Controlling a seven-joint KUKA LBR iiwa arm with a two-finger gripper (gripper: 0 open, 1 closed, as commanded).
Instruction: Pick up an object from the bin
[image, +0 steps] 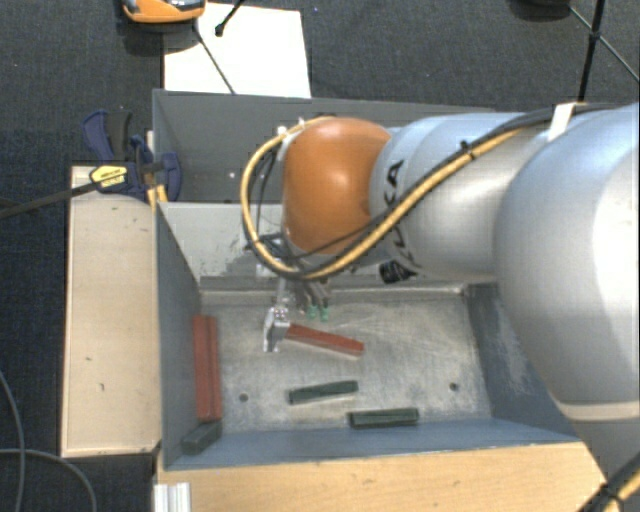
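Observation:
My gripper (273, 333) hangs below the orange wrist cover, low over the middle of the bin floor. A short red-brown stick (325, 343) lies slanted right beside it, its left end touching or just under the gripper's metal tip. Whether the stick is gripped is hidden. A dark green bar (322, 392) lies just in front of the stick. A second dark green bar (383, 418) rests near the front wall.
A long red bar (207, 366) lies along the left wall, with a small dark block (201, 436) in the front left corner. The thick arm covers the bin's right and back parts.

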